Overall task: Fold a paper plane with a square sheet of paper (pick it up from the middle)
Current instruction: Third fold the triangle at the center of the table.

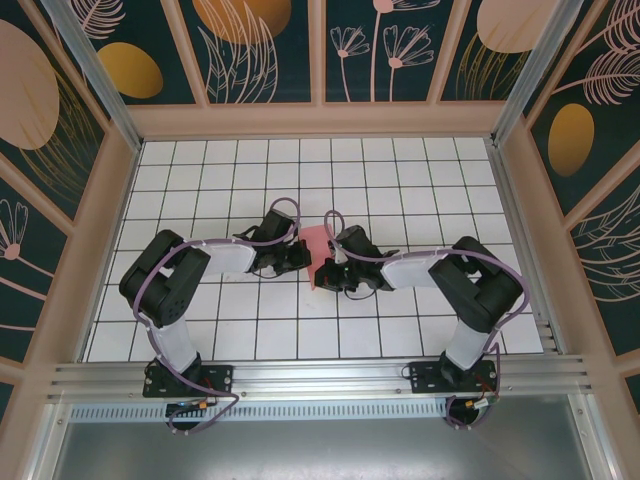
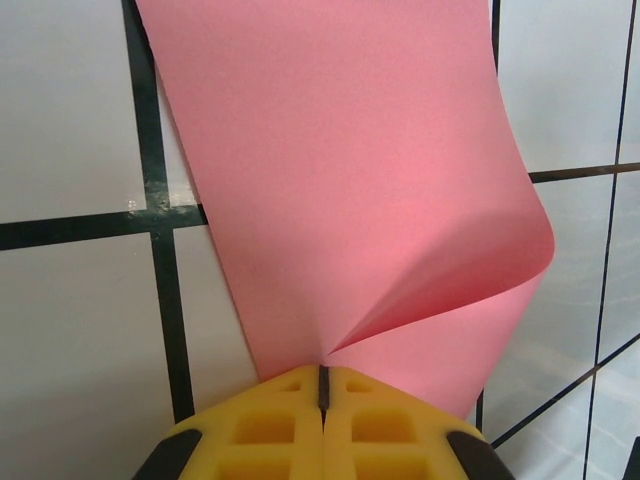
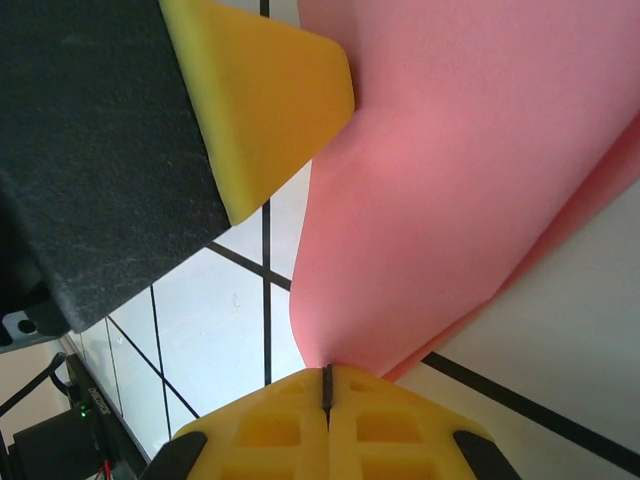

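Observation:
The square sheet of paper (image 1: 316, 250) is pink-red and stands bent up off the white grid table (image 1: 400, 180) in the middle, held between both grippers. My left gripper (image 1: 301, 254) is at its left side; in the left wrist view the yellow jaws (image 2: 322, 372) are shut on the sheet's near edge, and the paper (image 2: 340, 180) curls over itself on the right. My right gripper (image 1: 331, 268) is at the sheet's right side, shut on another edge (image 3: 327, 372). The paper (image 3: 470, 190) rises from there in two layers.
One yellow finger (image 3: 265, 100) and the black body of the left gripper sit close at the upper left of the right wrist view. Wooden walls (image 1: 320, 120) ring the table, and a metal rail (image 1: 320, 378) runs along the near edge.

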Robot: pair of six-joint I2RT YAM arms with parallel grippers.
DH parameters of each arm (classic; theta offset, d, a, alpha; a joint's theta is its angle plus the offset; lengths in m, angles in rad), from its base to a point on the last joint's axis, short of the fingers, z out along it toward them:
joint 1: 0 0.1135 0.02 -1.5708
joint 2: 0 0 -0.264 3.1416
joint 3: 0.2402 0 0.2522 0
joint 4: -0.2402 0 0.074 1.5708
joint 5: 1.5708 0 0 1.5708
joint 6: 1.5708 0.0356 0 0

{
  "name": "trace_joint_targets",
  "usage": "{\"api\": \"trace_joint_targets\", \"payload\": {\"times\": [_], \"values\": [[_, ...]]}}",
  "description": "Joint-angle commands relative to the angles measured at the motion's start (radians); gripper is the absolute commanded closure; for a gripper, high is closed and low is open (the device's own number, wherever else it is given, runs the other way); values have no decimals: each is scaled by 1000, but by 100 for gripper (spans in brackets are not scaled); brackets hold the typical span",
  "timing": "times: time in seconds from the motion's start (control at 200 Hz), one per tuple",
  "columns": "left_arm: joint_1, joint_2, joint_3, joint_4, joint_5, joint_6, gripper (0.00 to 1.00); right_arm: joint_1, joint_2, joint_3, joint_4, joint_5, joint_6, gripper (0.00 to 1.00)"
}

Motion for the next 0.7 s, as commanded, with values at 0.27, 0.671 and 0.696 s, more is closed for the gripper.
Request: {"api": "trace_joint_targets", "payload": {"times": [0.27,0.671,0.696], "values": [[-1,25,14,-67,-55,30,99,8,39,28,-11,4,-33,100],[-2,9,65,-84,-62,61,94,8,62,34,-45,21,-36,100],[-2,7,66,-83,-59,61,94,8,62,34,-49,26,-36,100]]}}
